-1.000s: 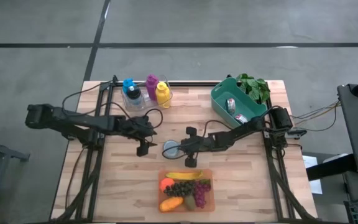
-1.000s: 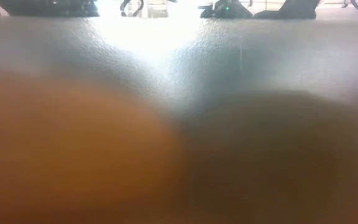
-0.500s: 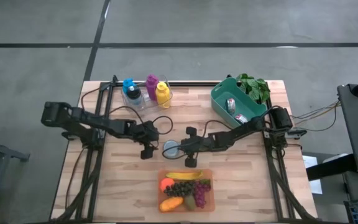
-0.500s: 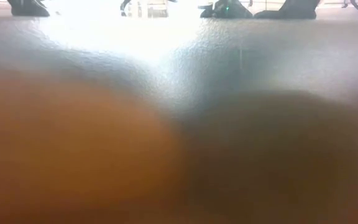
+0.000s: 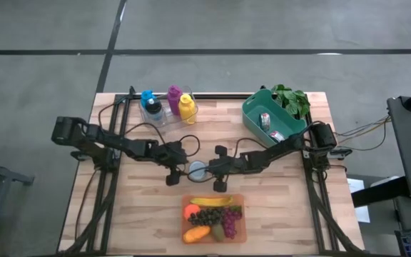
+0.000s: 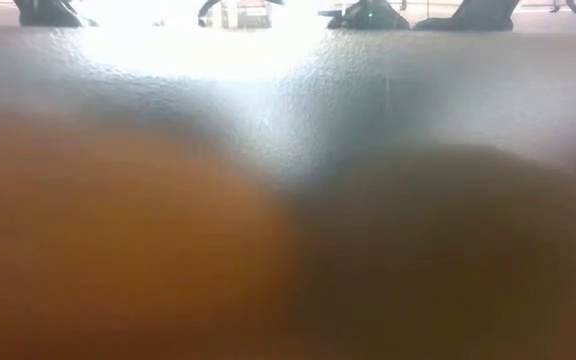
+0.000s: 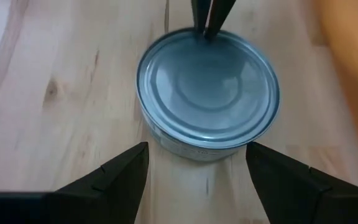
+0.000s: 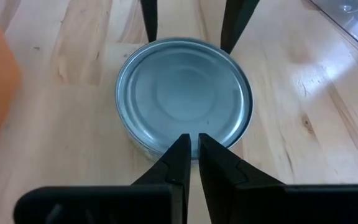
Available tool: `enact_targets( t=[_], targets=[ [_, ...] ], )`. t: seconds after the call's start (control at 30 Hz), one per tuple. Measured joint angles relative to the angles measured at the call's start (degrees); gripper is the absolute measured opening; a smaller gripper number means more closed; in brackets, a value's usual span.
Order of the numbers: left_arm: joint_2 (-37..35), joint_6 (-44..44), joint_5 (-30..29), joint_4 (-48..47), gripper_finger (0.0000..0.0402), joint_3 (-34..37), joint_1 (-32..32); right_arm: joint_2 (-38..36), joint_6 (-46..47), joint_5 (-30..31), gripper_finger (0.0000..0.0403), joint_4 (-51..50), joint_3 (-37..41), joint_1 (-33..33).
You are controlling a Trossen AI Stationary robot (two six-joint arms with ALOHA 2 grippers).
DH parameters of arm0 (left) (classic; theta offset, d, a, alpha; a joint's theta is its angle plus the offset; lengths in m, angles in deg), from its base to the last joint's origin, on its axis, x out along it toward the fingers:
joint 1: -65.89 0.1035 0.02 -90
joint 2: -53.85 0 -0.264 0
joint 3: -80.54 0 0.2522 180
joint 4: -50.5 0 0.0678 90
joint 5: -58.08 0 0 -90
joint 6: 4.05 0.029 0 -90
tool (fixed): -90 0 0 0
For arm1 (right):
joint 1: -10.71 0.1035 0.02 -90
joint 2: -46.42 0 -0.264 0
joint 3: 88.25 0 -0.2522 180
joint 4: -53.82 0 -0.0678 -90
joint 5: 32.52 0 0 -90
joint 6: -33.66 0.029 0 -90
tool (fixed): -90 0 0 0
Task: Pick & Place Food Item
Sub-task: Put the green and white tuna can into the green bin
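Can (image 5: 198,170) sitting upright on table (image 5: 277,207) centre, just at 12 o'clock of fruit tray (image 5: 213,218). Left gripper (image 5: 179,163) reaching in at can's 9 o'clock, fingers wide, flanking the near rim without gripping. Right gripper (image 5: 210,170) sitting at its 3 o'clock, fingers pinched together, tips at the rim. Green bin (image 5: 273,118) lying at 2 o'clock, bottles (image 5: 168,104) at 11.

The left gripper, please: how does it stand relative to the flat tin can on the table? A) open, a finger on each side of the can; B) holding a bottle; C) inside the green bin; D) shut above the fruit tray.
A: in the left wrist view the left gripper has its fingers spread on either side of the tin can.
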Motion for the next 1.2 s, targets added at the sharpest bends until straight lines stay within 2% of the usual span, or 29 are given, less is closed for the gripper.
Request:
enact_targets(
  t=[0.53, 0.9, 1.2],
  targets=[
    [0.24, -0.17, 0.23, 5.64, 0.0275, 0.0, -0.04, -0.09, 1.58, -0.13, 0.0028, -0.79, 0.51, -0.07],
    [0.19, -0.3, -0.69, 6.55, 0.0275, -4.48, 0.02, 0.38, 1.95, -1.05, 0.0028, -5.84, 0.8, 0.04],
    [0.19, 0.07, -1.96, 6.27, 0.0275, -5.31, 0.0, 0.35, 2.0, -0.81, 0.0028, -5.52, 0.88, 0.0]
  ],
)
